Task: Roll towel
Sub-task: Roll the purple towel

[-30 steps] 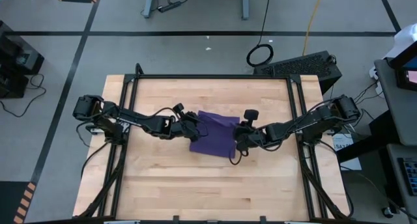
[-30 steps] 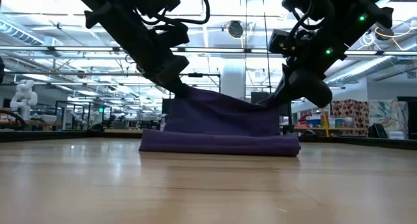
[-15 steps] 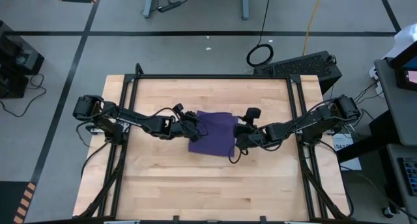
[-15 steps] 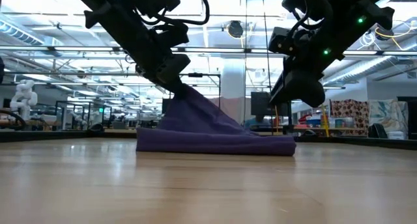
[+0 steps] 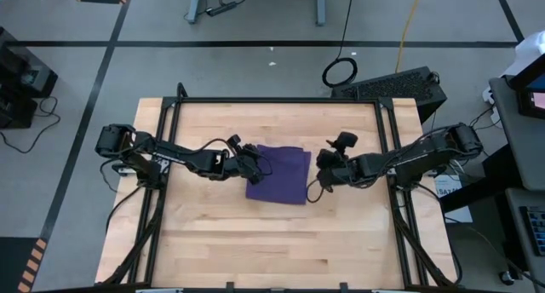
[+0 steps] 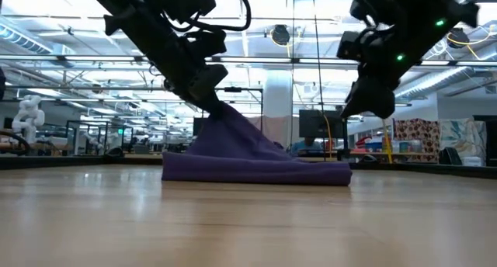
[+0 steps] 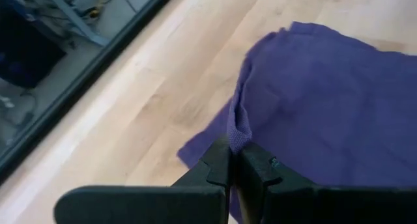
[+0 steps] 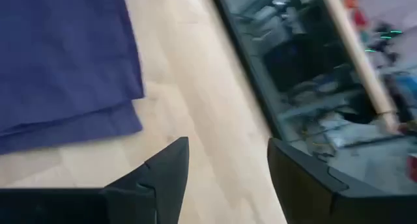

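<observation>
The purple towel (image 5: 281, 175) lies folded in the middle of the wooden table, its right part flat and its left part pulled up into a peak (image 6: 221, 116). My left gripper (image 5: 254, 165) is shut on that peak at the towel's left side. My right gripper (image 5: 322, 170) hangs open just right of the towel, above the table, with nothing between its fingers (image 8: 171, 160). In the right wrist view the towel's right edge (image 8: 133, 87) shows as stacked layers lying on the wood. My left gripper pinches a bunched bit of the towel's left edge (image 7: 238, 134) between its two fingers. The fingers come from the table's left, slanting down. That edge is lifted off the table and the cloth slopes down from it to the right part (image 6: 311, 170), which lies on the table.
The bare wooden tabletop (image 5: 281, 242) spreads around the towel on all sides. A black frame (image 5: 277, 100) runs along the table's far and side edges. Beyond the far right corner stands a dark box (image 5: 400, 84).
My right gripper has opened and let go of the towel's right side, then drawn back toward the table's right edge and a little up. The freed right part has dropped flat onto the layer below. The left side stays lifted in my left gripper.
</observation>
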Controlling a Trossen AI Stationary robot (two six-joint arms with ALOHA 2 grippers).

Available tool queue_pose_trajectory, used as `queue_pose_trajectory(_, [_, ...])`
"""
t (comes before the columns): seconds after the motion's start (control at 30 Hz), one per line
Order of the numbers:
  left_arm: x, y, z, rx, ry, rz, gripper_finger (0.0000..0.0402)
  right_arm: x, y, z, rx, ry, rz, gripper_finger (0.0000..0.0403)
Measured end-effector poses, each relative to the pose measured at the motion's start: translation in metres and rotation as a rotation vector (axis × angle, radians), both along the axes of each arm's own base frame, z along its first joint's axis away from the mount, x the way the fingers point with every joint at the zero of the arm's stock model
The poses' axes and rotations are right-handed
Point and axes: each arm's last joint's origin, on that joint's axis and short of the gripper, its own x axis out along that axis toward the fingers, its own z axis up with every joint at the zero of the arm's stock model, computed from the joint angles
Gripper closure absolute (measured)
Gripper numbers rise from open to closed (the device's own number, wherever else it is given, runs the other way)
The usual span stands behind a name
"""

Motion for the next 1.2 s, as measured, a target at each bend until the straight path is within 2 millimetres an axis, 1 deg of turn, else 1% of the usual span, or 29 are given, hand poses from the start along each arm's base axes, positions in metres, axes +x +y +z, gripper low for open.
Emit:
queue_pose_trajectory(0.1, [0.000,-0.001,0.000,-0.010,0.008,-0.024,0.0386,0.005,-0.025,-0.002,0.185,-0.060,0.132,0.0212])
queue_pose_trajectory(0.17, [0.000,-0.001,0.000,-0.005,0.014,-0.034,0.0386,0.006,-0.046,-0.004,0.306,-0.148,0.241,0.0216])
queue_pose_trajectory(0.23, [0.000,-0.002,-0.001,-0.004,0.018,-0.037,0.0386,0.004,-0.069,-0.006,0.409,-0.255,0.313,0.0218])
queue_pose_trajectory(0.37, [0.000,-0.002,-0.001,-0.007,0.016,-0.035,0.0386,-0.010,-0.111,-0.009,0.617,-0.413,0.312,0.0217])
queue_pose_trajectory(0.47, [0.000,-0.002,-0.001,-0.008,0.014,-0.037,0.0386,-0.018,-0.130,-0.013,0.733,-0.471,0.264,0.0207])
queue_pose_trajectory(0.53, [0.000,-0.002,-0.001,-0.011,0.014,-0.039,0.0386,-0.018,-0.136,-0.017,0.774,-0.479,0.234,0.0200])
queue_pose_trajectory(0.6, [0.000,-0.002,-0.001,-0.012,0.014,-0.040,0.0386,-0.013,-0.139,-0.023,0.814,-0.443,0.204,0.0191])
queue_pose_trajectory(0.67, [0.000,-0.002,-0.001,-0.012,0.014,-0.040,0.0386,-0.004,-0.139,-0.029,0.858,-0.385,0.196,0.0184])
queue_pose_trajectory(0.8, [0.000,-0.002,-0.001,-0.012,0.014,-0.040,0.0386,0.013,-0.145,-0.035,0.892,-0.284,0.194,0.0172])
queue_pose_trajectory(0.9, [0.000,-0.002,-0.001,-0.013,0.014,-0.040,0.0386,0.022,-0.151,-0.039,0.907,-0.233,0.189,0.0170])
queue_pose_trajectory(1.1, [0.000,-0.002,-0.001,-0.012,0.014,-0.040,0.0386,0.039,-0.161,-0.046,0.906,-0.186,0.215,0.0170])
queue_pose_trajectory(1.2, [0.000,-0.002,-0.001,-0.012,0.015,-0.040,0.0386,0.045,-0.164,-0.052,0.942,-0.156,0.221,0.0170])
